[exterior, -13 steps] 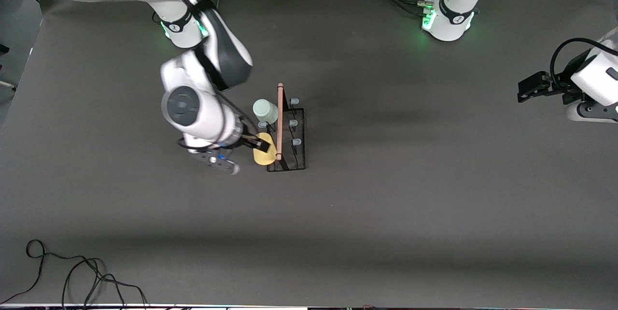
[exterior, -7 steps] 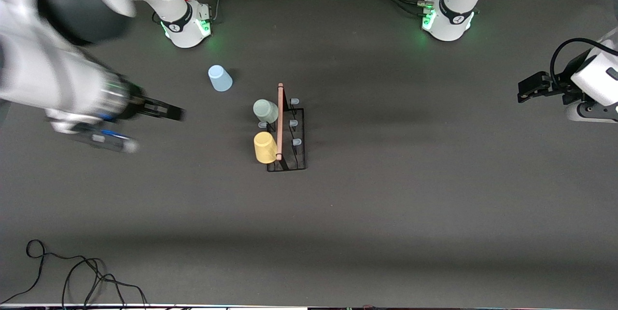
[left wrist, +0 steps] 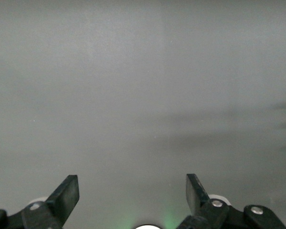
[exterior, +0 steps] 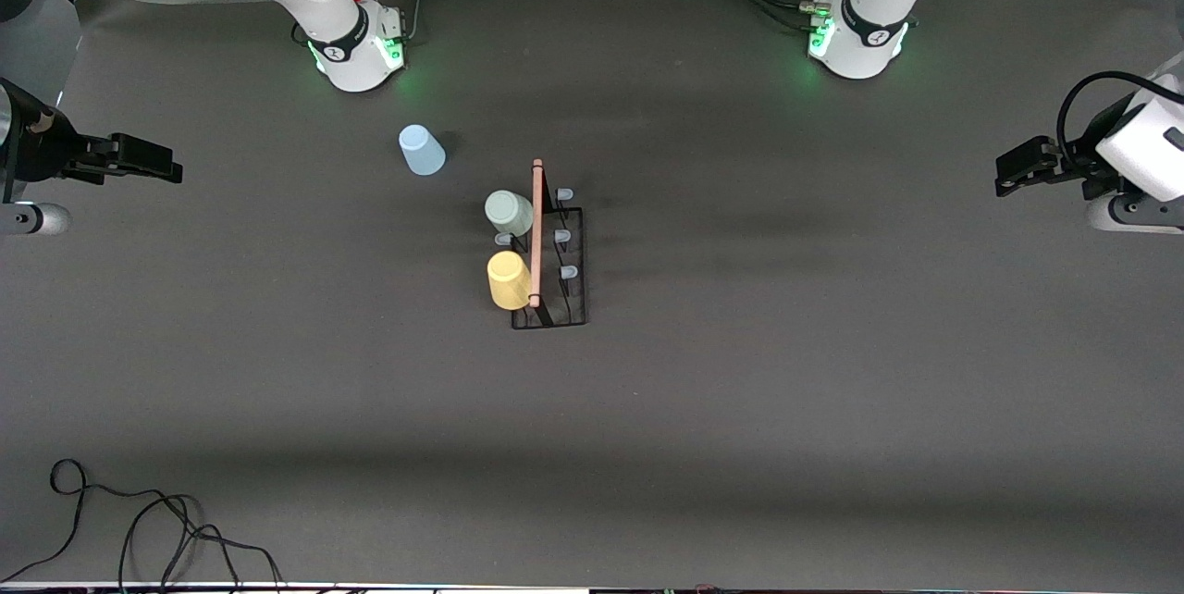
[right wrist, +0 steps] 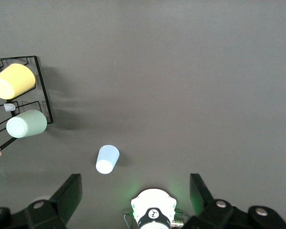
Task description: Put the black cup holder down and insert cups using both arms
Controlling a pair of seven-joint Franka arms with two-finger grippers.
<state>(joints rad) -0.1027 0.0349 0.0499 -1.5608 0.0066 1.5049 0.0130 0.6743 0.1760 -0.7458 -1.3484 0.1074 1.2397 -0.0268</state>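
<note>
Front view: yellow cup [exterior: 508, 280] and green cup [exterior: 508, 212] sit on holder [exterior: 550, 289]; blue cup [exterior: 421, 151] loose on bench [exterior: 740, 409], well apart from both spread, empty tools, right tool [exterior: 148, 159] and left tool [exterior: 1017, 170]. Risk: tapered cup tips under an off-centre pinch.

No readable words, numbers or brand names appear anywhere; only a small black emblem, too small to read, marks each arm's base [exterior: 356, 43].

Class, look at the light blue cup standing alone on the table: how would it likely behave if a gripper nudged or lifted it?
The light blue cup looks like small thin plastic, so it is probably light and slides easily. It stands upside down on its wide rim, so it is fairly stable. If tipped, its taper would likely make it roll in a curve.
</note>
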